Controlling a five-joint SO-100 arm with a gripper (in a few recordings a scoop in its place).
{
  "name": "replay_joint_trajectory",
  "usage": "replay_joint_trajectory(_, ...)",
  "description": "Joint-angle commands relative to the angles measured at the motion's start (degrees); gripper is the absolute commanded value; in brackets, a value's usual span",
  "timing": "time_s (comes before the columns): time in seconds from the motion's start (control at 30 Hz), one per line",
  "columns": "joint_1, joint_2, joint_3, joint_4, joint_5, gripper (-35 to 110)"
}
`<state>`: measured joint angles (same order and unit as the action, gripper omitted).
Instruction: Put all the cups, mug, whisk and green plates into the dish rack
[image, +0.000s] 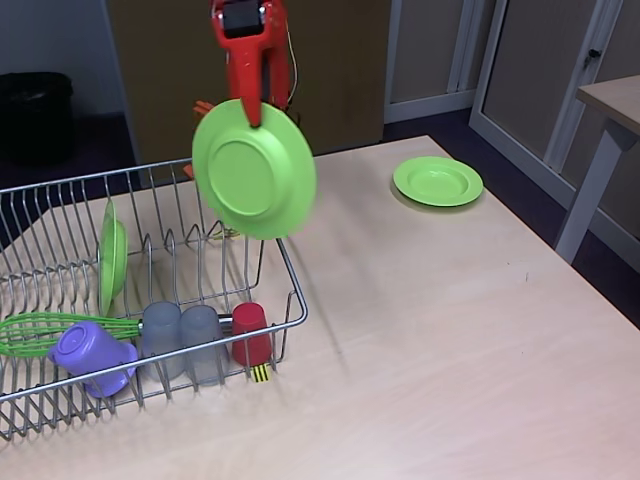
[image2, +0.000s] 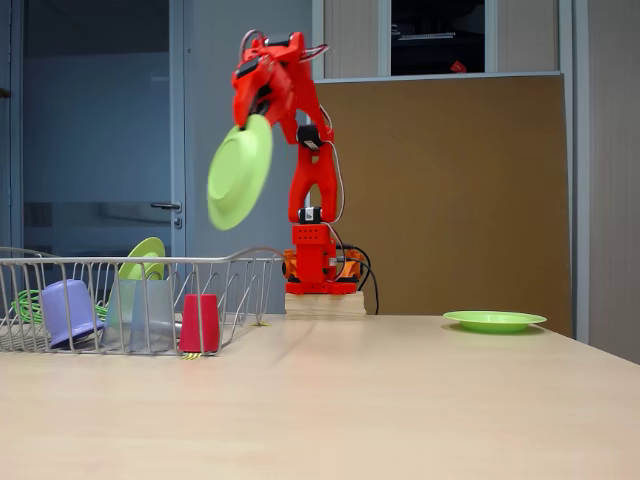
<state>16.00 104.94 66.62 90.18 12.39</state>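
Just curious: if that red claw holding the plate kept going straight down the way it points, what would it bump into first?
Probably the dish rack: the gripper points down, its green plate hanging over the rack's right end. Depth is unclear.

arm (image2: 305, 170): bright red plastic | black servo blocks at joints | thin cables along links
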Motion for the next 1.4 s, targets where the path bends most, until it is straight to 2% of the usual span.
replay_joint_trajectory(0.0, 8.44, 6.77, 11.51, -7.21, -2.99, 0)
replay_joint_trajectory(0.3, 19.07, 7.03, 23.82, -14.85, -8.61, 0)
replay_joint_trajectory(1.0, 26.72, 3.34, 44.38, -26.37, -8.09, 0)
replay_joint_trajectory(1.23, 26.37, -0.26, 43.33, -24.17, -17.23, 22)
replay_joint_trajectory(1.37, 24.43, -0.26, 41.66, -23.29, -17.58, 23)
